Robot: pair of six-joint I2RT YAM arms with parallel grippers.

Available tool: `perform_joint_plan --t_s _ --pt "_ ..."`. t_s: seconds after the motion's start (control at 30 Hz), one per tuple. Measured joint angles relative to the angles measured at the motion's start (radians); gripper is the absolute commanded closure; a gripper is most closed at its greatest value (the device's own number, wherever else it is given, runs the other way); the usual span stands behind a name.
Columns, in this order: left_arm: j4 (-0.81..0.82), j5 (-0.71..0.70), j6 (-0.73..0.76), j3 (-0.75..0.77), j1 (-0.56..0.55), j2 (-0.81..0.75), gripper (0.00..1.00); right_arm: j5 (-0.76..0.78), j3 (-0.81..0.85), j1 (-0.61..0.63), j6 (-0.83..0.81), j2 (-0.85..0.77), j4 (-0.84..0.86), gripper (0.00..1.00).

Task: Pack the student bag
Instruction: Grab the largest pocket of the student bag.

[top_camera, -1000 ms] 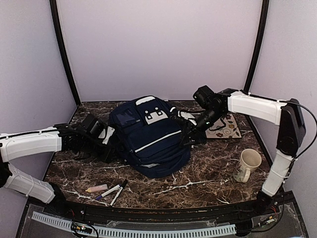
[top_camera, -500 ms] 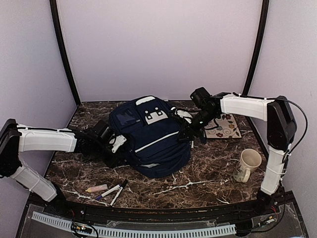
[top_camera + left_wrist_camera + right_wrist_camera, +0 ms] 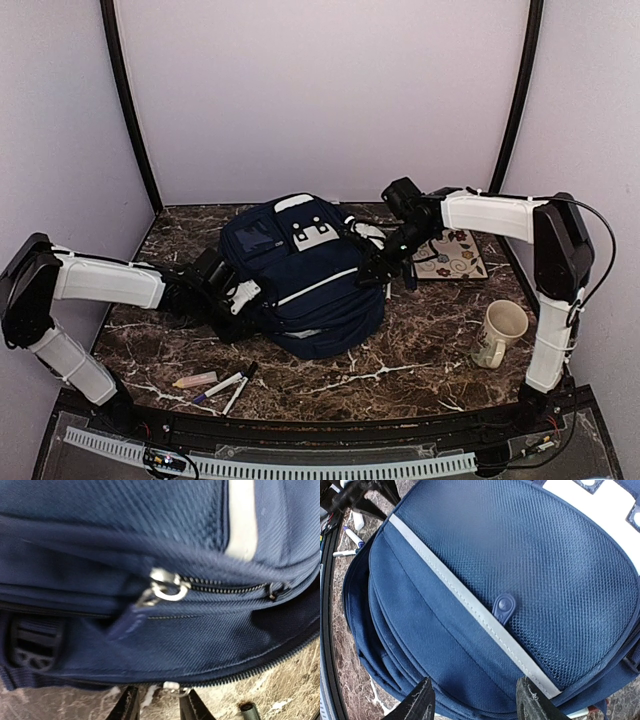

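The navy-blue student bag [image 3: 305, 275] with white stripes lies flat in the middle of the marble table. My left gripper [image 3: 243, 297] is low at the bag's left side. In the left wrist view its jaws [image 3: 159, 707] stand open around a white zip slider [image 3: 172, 687] on the bag's bottom zip; a second zip pull [image 3: 162, 587] sits higher. My right gripper [image 3: 375, 275] is at the bag's right edge. In the right wrist view it [image 3: 475, 700] is open above the bag's front panel [image 3: 520, 580], holding nothing.
Markers and a pale highlighter [image 3: 215, 384] lie near the front left of the table. A floral notebook [image 3: 455, 255] lies at the back right. A cream mug [image 3: 498, 333] stands at the right. A marker tip [image 3: 248, 711] shows beside the bag.
My left gripper has slid right, close against the bag's left side. My right gripper has moved slightly left and down onto the bag's right edge. The bag has stayed put.
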Motion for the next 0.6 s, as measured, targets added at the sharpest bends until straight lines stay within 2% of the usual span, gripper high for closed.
perform_joint_plan --t_s 0.27,0.43,0.6 --pt "-0.018 0.044 0.02 0.026 0.0 0.06 0.69 -0.011 0.016 0.0 0.0 0.003 0.002 0.44" --pt "-0.009 0.033 0.034 0.03 0.0 0.068 0.76 -0.013 0.016 -0.002 0.0 0.003 0.005 0.44" --pt "0.029 0.021 0.034 0.031 0.0 0.064 0.88 -0.016 0.016 -0.004 0.0 0.008 0.008 0.45"
